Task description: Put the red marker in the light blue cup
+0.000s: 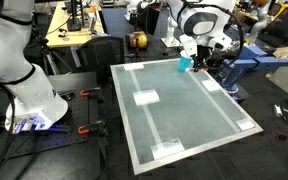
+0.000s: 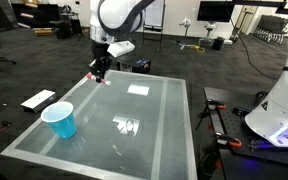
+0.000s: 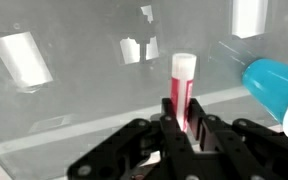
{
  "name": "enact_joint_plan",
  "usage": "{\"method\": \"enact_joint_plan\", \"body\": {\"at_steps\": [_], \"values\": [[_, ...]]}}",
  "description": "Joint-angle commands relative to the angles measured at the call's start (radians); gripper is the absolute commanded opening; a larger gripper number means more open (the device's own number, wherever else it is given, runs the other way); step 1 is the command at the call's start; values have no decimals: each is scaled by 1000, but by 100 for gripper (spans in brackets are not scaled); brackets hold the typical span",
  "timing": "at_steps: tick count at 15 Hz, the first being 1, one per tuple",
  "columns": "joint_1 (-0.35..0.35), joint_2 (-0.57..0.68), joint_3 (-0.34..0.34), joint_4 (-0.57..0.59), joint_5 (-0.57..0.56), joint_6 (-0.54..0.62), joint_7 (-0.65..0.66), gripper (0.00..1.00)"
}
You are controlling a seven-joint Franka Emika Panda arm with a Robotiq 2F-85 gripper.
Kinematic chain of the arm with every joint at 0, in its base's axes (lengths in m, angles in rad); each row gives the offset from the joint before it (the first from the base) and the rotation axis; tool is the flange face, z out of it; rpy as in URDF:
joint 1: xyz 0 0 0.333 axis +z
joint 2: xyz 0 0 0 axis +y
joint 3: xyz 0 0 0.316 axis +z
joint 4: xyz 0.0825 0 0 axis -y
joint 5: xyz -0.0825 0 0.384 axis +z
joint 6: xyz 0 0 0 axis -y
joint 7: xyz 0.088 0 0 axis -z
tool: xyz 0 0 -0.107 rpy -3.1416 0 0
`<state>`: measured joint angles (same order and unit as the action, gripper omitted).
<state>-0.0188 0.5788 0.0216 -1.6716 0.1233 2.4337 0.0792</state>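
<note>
Red marker (image 3: 181, 98) is right here in my grip, folks. In the wrist view it stands upright between my fingers, whitish end at twelve o'clock. My gripper (image 3: 184, 124) is closed down to a narrow gap, both fingers (image 3: 168, 122) pressed against the red barrel. Its lower end is clear of the surface below.

Moving outward, the glass table (image 3: 74, 125) spreads beneath me, with white tape patches (image 3: 22, 58) showing at ten o'clock and up along the top.

Out at three o'clock of the marker in the wrist view lies the light blue cup (image 3: 274, 88), cut off by the frame edge and clear of my fingers.

In an exterior view, my gripper (image 2: 100, 72) hangs low over the far corner of the table (image 2: 159, 125), a speck of red just under it. The cup (image 2: 60, 120) stands upright on the glass, open end up, at seven o'clock of me and well apart.

Farther off, a white robot base (image 2: 280, 105) sits beyond the table's edge at three o'clock.
</note>
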Motion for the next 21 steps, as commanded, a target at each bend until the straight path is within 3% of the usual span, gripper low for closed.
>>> {"method": "enact_joint_plan", "body": {"at_steps": [1,14,21], "values": [[-77,22,81,42,100,29,-174,5],[-301,86,356,107,487,19,-904,5],[-295,123,362,130,686,-31,-1214,5]]}}
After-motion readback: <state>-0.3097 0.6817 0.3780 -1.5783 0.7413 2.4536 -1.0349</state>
